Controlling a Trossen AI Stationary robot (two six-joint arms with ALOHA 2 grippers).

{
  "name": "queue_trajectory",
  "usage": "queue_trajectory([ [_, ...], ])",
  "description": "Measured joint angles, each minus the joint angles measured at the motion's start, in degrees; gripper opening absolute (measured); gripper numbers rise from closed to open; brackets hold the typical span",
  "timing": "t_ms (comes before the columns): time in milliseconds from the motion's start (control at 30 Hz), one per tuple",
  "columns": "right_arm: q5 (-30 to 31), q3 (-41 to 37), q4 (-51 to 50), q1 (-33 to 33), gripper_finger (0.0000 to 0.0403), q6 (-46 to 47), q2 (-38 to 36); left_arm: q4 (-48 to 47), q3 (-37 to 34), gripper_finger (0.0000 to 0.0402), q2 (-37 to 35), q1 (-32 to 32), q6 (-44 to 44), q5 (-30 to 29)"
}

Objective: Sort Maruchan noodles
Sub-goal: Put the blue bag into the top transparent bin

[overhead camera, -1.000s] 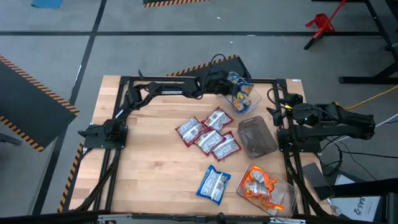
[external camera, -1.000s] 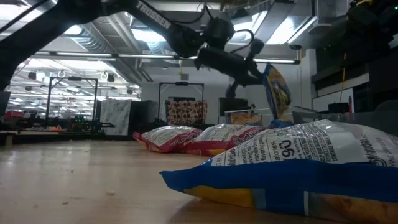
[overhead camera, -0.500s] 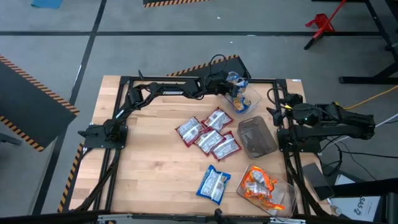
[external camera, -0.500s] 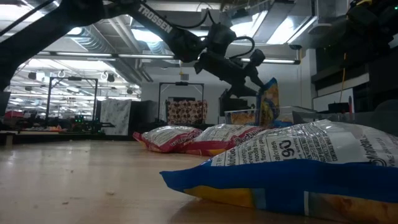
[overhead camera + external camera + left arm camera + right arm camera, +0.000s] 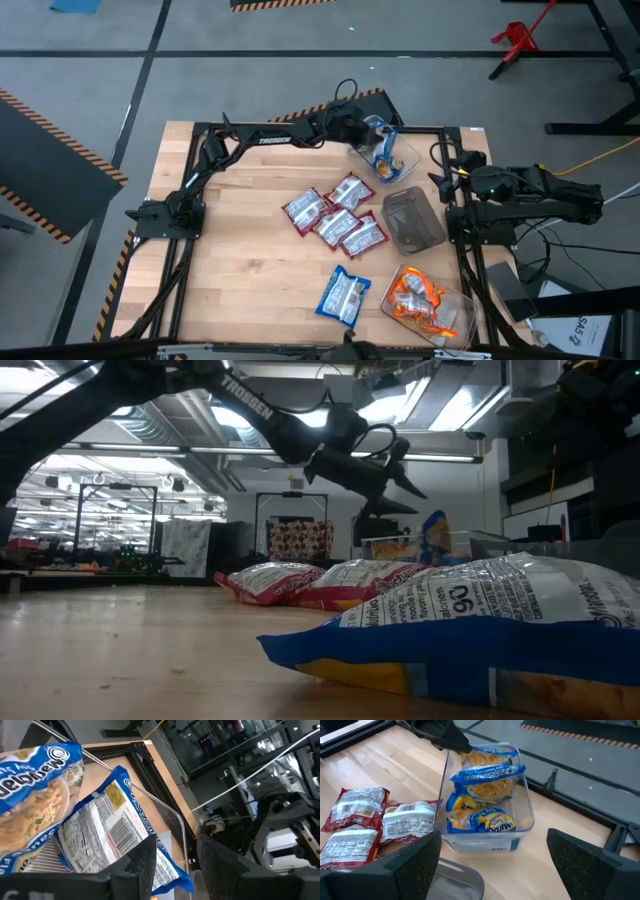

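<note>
High view: my left end effector [image 5: 358,128] hangs at the far edge of the wooden counter [image 5: 240,260], just beside the clear rectangular plastic tub [image 5: 392,160] w/ blue-and-yellow shiny noodle packets [image 5: 382,145]; top packet's long axis runs front-to-back. It holds nothing. Four red-and-white packets [image 5: 335,215] lie flat mid-counter in a diagonal cluster. One blue packet [image 5: 344,295] lies near the front, beside a clear tub of orange packets [image 5: 420,302]. Dark grey tub [image 5: 412,220] sits btwn the clear tubs. My right end effector [image 5: 452,172] waits at the right edge, fingers spread wide.

Low view: left end effector [image 5: 400,472] fingers parted, above the blue packet [image 5: 434,532] standing on edge in the tub. "TROSSEN" on the arm.

Left wrist view: barcode side of one blue packet [image 5: 117,830] faces up; "Maruchan" on another.

Right wrist view: "Maruchan" legible on the tub's blue packets [image 5: 485,800].
</note>
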Motion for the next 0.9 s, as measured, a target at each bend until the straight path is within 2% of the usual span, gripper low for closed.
queue_trajectory([
  [233, -3.11, -0.01, 11.18, 0.02, 0.0351, -9.57, 1.11, 0.35, 0.00, 0.0136, -0.02, 1.50, -2.82, 3.80],
  [367, -1.29, -0.01, 18.42, 0.00, 0.0351, -14.60, 4.95, 0.20, 0.00, 0.0133, -1.16, 2.28, -2.80, 7.63],
  [533, 5.43, -0.01, 21.99, 0.00, 0.0351, -18.15, 13.88, 0.72, 0.04, 0.0132, -4.84, 3.08, -2.38, 9.34],
  [633, 15.36, -0.01, 22.11, 0.00, 0.0351, -14.10, 21.57, 0.14, 0.02, 0.0132, -8.03, 3.57, -0.97, 9.76],
  [700, 19.08, -0.03, 21.76, -0.74, 0.0351, -11.40, 26.20, 0.29, 0.02, 0.0132, -10.49, 3.59, 0.01, 9.75],
  [767, 19.45, -0.03, 23.50, -2.93, 0.0351, -10.95, 30.72, 0.15, 0.02, 0.0132, -12.88, 3.56, 1.06, 9.70],
  [900, 14.61, -0.03, 29.09, -9.43, 0.0351, -10.93, 39.39, 0.13, 0.02, 0.0132, -17.41, 3.01, 2.78, 9.32],
])
